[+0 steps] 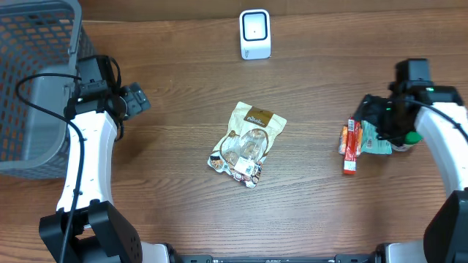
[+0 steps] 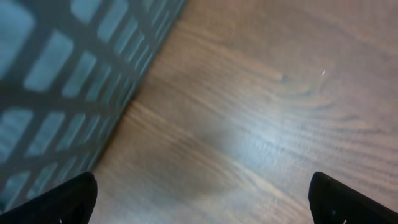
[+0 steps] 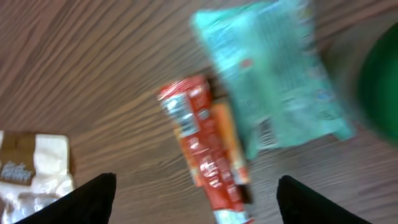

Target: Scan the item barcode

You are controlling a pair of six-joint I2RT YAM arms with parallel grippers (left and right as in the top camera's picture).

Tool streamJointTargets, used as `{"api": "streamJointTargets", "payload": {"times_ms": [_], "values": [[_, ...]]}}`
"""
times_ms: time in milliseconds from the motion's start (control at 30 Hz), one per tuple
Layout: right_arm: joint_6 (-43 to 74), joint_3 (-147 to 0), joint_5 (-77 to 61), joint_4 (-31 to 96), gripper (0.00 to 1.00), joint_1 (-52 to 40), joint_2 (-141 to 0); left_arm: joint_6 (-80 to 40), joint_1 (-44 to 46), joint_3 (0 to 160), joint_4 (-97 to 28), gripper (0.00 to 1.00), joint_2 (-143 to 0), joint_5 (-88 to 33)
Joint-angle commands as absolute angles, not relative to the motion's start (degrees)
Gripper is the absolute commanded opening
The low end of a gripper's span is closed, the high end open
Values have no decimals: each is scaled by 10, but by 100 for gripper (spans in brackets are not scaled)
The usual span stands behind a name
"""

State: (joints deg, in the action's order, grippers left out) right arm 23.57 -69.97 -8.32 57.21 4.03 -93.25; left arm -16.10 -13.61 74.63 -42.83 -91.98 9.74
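A white barcode scanner (image 1: 255,34) stands at the table's far middle. A cream-and-brown snack bag (image 1: 247,144) lies in the centre, and its edge shows at the left of the right wrist view (image 3: 31,171). At the right lie a red-orange packet (image 1: 351,145) (image 3: 208,155) and a teal bag (image 1: 376,139) (image 3: 273,81). My right gripper (image 1: 374,120) (image 3: 196,205) hovers over them, open, with the red packet lying on the table below the gap. My left gripper (image 1: 137,98) (image 2: 202,208) is open over bare wood beside the basket.
A grey mesh basket (image 1: 33,80) (image 2: 62,81) fills the far left corner, close to my left arm. A green object (image 1: 413,137) (image 3: 382,81) sits just right of the teal bag, partly under my right arm.
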Motion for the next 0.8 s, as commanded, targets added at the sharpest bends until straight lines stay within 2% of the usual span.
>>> {"api": "streamJointTargets", "payload": {"times_ms": [0, 200, 233, 267, 533, 600, 633, 767], "values": [[220, -709, -75, 572, 90, 79, -915, -180, -135, 750, -407, 100, -915, 59], [220, -708, -93, 572, 92, 99, -915, -204, -135, 750, -422, 100, -915, -173], [220, -708, -110, 574, 96, 98, -915, -204, -135, 750, -443, 100, -915, -201], [220, -708, -125, 575, 100, 96, -915, -204, -135, 750, -459, 100, -915, -212], [128, -708, -277, 582, 100, 39, -915, -168, -117, 743, -519, 99, -915, -245], [128, -708, -277, 573, 100, 9, -915, -162, -102, 733, -527, 82, -915, -245], [128, -708, -276, 567, 100, -8, -915, -162, -91, 727, -532, 67, -915, -245], [128, -708, -276, 525, 100, -82, -920, -162, -40, 690, -535, 21, -915, -242]]}}
